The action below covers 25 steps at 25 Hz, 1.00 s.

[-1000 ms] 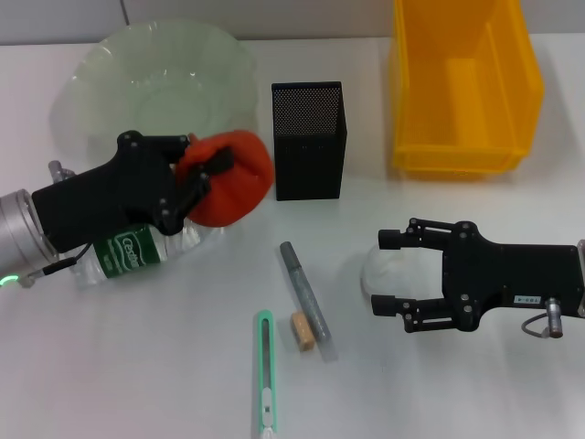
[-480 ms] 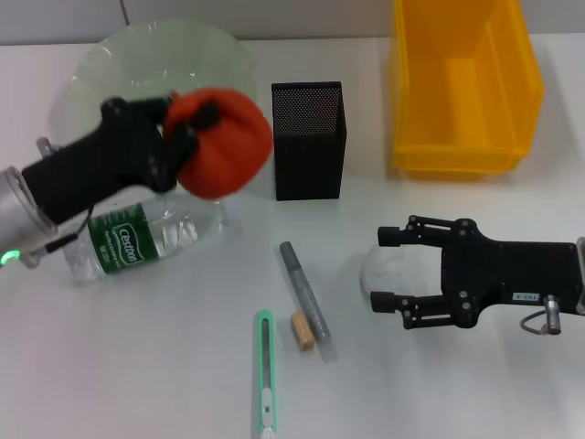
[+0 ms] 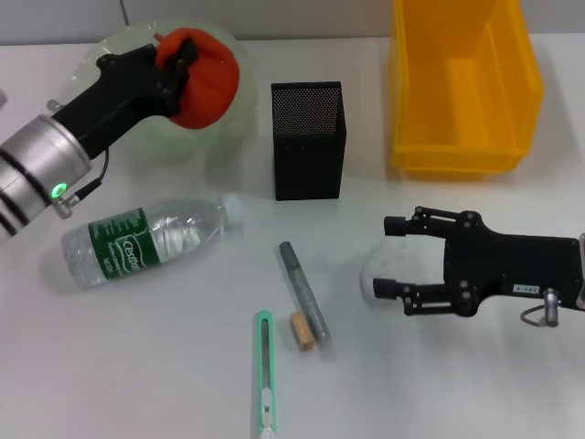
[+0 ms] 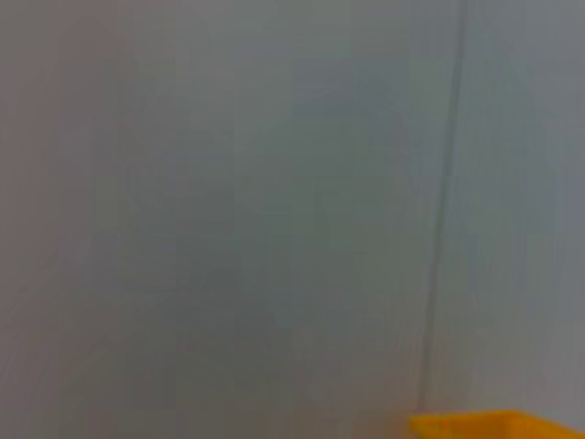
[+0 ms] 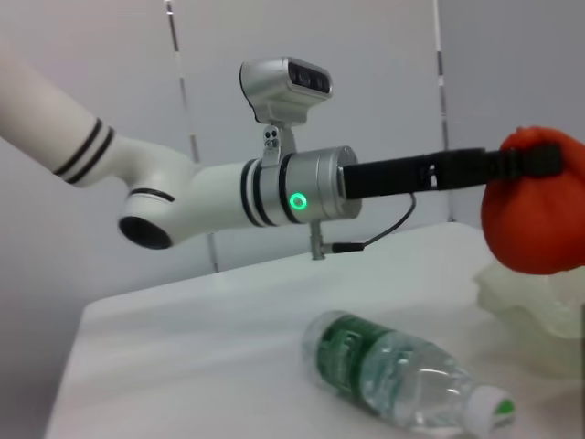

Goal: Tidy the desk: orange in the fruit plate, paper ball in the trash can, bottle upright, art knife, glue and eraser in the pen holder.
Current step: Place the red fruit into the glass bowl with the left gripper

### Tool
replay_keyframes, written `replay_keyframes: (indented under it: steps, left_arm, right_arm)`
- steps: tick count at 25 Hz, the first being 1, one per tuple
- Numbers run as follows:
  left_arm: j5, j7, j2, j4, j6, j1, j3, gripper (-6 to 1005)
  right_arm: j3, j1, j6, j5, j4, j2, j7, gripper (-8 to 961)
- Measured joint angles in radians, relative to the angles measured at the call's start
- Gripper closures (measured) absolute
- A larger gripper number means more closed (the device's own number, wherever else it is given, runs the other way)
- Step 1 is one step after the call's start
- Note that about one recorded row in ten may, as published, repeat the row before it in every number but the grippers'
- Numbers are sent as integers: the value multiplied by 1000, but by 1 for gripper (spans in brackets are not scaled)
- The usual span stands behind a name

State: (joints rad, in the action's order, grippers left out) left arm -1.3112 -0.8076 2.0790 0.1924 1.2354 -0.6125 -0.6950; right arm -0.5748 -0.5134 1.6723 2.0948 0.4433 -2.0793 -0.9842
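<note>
My left gripper [image 3: 187, 62] is shut on the orange [image 3: 203, 80] and holds it over the pale green fruit plate [image 3: 123, 137] at the back left. The right wrist view also shows the orange [image 5: 535, 219] above the plate [image 5: 535, 315]. The clear bottle [image 3: 146, 240] with a green label lies on its side. Above a faint white paper ball [image 3: 370, 270] my right gripper [image 3: 384, 257] stands open. The grey glue stick [image 3: 303, 291], tan eraser [image 3: 302, 329] and green art knife [image 3: 263, 370] lie on the table in front of the black mesh pen holder [image 3: 308, 139].
The yellow bin [image 3: 462, 87] serving as trash can stands at the back right, and its edge [image 4: 494, 425] shows in the left wrist view. The lying bottle [image 5: 402, 375] is between the left arm and the small items.
My left arm has carried the orange back, from above the bottle to over the fruit plate, uncovering the bottle. The right gripper has barely moved.
</note>
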Motion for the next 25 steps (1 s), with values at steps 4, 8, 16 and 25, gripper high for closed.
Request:
replay_keyframes:
  steps: [4, 8, 16, 25]
  left_arm:
    - [43, 8, 1, -12, -68, -28, 0, 938]
    - [73, 20, 1, -14, -88, -33, 0, 937]
    - [120, 55, 1, -33, -182, -60, 0, 937]
    - [159, 109, 1, -61, -233, -77, 0, 939]
  right_arm:
    - [0, 39, -38, -93, -3, -2, 47, 124]
    - [0, 66, -57, -167, -22, -3, 110, 125]
    - [-10, 63, -116, -185, -55, -4, 161, 125]
    - [-7, 64, -117, -183, -57, -3, 164, 125]
